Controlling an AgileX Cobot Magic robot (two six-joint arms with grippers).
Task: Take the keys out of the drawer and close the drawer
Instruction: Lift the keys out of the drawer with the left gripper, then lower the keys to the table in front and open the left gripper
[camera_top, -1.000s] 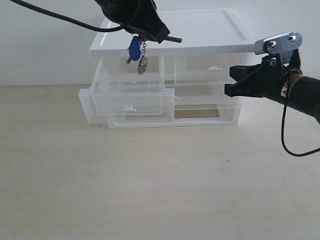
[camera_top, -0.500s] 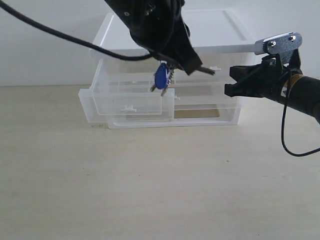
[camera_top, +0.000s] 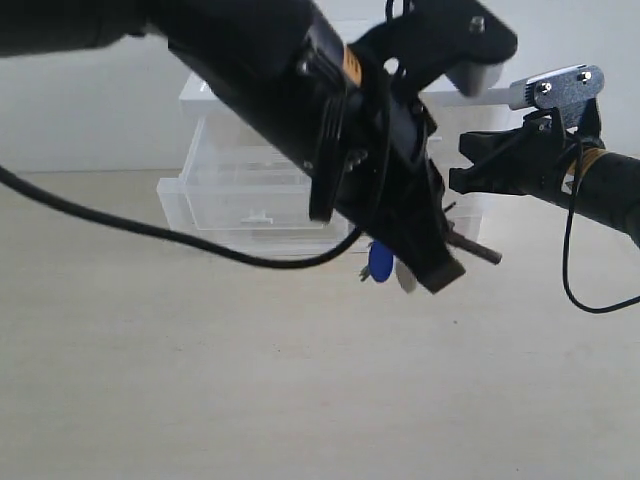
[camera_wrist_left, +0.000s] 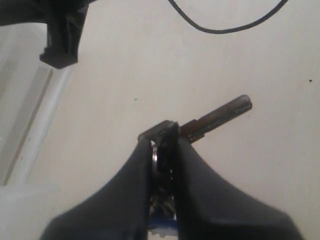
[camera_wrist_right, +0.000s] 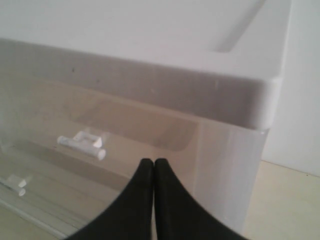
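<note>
Left arm slants down from the far left across the cabinet (camera_top: 215, 100). Its gripper (camera_wrist_left: 163, 137) pinches the keys (camera_top: 380, 262), hanging near-right of the open drawer (camera_top: 225, 205). Right gripper (camera_top: 462, 166), fingers pressed together and empty, points level at the cabinet's right end.

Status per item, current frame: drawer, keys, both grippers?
drawer: pulled out, open
keys: out of it, clamped, hanging above the table
left gripper: shut on the keys
right gripper: shut, empty
</note>
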